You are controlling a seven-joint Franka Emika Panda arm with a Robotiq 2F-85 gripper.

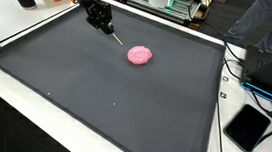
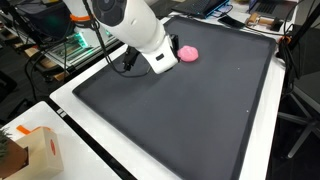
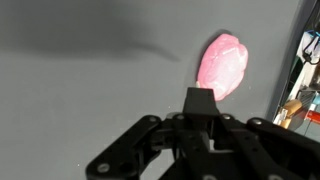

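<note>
Plainly, the pink lump [image 3: 222, 67] is the thing on the mat nearest the gripper [image 3: 200, 97]. It lies flat on the dark mat [image 1: 93, 102], toward the far edge in an exterior view [image 1: 139, 55] and near a corner of the mat in the other. It is a soft-looking oval, and in the wrist view its long axis runs away from the fingertips and leans a little to the right. In an exterior view it reads as stretched more or less across the mat. We see no clear head or tail on it, so we cannot say that it points anywhere. The gripper [image 1: 118, 38] hangs low over the mat, just short of the lump and to one side of it, near but not touching. In the wrist view its fingers come together into one dark tip with no gap between them, so we take the pincer as closed and holding a thin stick. We judge this to be an approach, with no contact made. Any grasp from here would call for spreading the fingers, shifting toward the lump, and setting them across its short side. The white arm [image 2: 140, 30] hides the fingertips in an exterior view. Off the mat we see a black slab [image 1: 247, 125] and a cardboard box [image 2: 35, 150].
</note>
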